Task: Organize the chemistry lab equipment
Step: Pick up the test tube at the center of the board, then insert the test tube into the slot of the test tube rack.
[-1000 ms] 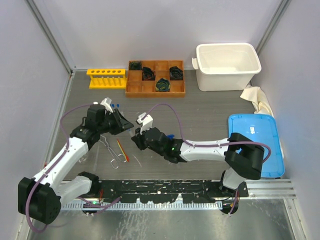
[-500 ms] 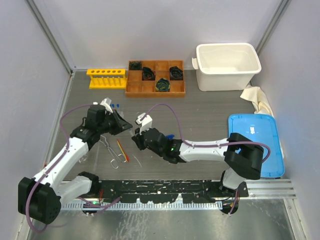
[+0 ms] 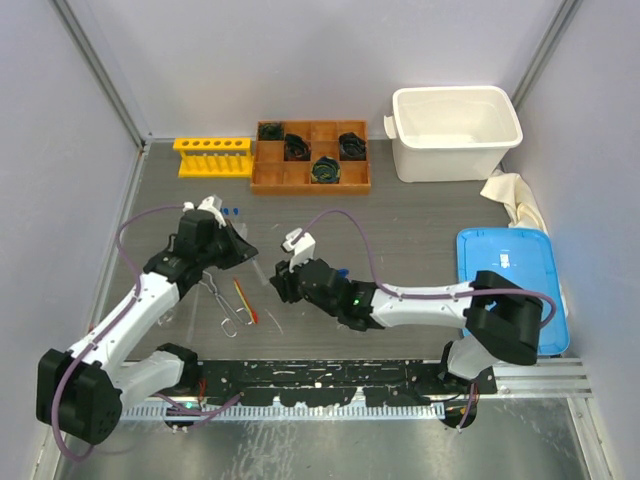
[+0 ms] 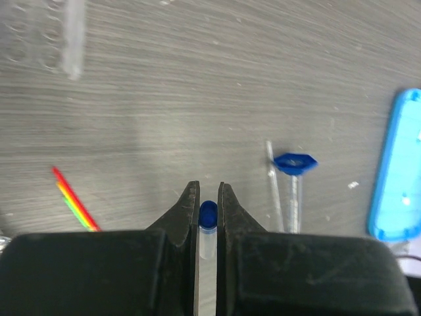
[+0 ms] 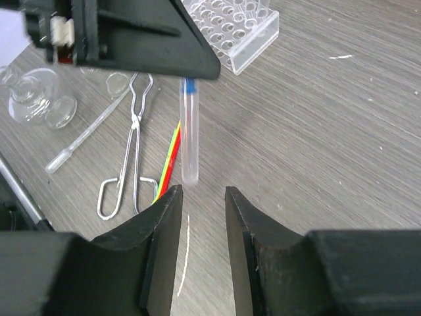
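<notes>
The left gripper (image 4: 208, 189) is holding a blue-capped test tube (image 4: 208, 232) off the counter (image 3: 420, 225), its jaws clamped on the capped end, while the right gripper (image 5: 200, 192) is hovering just beside the tube's free end with its jaws apart, over the metal tongs (image 5: 135, 122) and thin red-orange stick (image 5: 172, 149).

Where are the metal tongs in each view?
Top external: metal tongs lie left of centre, beside the left arm.
Left wrist: not in it.
Right wrist: left of centre.
Shared landmark: the red-orange stick, in all three.
</notes>
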Controlling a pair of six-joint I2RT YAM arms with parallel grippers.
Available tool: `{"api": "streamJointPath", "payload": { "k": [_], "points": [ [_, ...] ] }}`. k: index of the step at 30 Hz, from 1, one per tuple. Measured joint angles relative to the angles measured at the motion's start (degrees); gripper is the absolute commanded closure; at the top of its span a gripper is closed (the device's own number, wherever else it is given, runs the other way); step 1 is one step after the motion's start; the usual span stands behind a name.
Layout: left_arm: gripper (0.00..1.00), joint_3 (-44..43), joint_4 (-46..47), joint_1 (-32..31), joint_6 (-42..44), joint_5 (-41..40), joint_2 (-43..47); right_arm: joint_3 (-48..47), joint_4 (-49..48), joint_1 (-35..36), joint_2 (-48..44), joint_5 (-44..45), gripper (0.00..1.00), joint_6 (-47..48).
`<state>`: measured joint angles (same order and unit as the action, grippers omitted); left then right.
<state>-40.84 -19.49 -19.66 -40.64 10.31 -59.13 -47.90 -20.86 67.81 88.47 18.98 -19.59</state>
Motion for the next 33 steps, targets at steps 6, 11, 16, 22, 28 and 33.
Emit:
{"api": "streamJointPath", "payload": {
  "k": [6, 11, 16, 22, 28, 33],
  "points": [
    [1.00, -2.7, -1.1, 0.0, 4.9, -10.7, -3.1, 5.8, 0.2, 0.5, -8.7, 1.0, 0.62, -0.2],
    [1.00, -4.2, 2.4, 0.0, 7.5, -22.7, -3.2, 8.5, -0.1, 0.5, -11.4, 3.0, 0.62, -0.5],
    [1.00, -1.9, 11.8, 0.0, 11.0, -36.2, -3.1, 9.9, 0.1, 0.5, -11.3, 3.4, 0.62, -0.9],
    [1.00, 5.2, 27.9, 0.1, 19.0, -47.2, -2.7, 10.6, -0.2, 0.5, -11.1, 3.5, 0.63, -1.4],
    [1.00, 5.5, 41.3, 1.2, 25.2, -51.0, -7.8, 11.5, -0.7, 0.4, -10.2, 3.4, 0.63, -1.4],
    [1.00, 4.3, 46.9, 2.0, 27.8, -51.0, -15.3, 12.2, -1.2, -0.2, -10.0, 3.4, 0.63, -1.4]
  ]
}}
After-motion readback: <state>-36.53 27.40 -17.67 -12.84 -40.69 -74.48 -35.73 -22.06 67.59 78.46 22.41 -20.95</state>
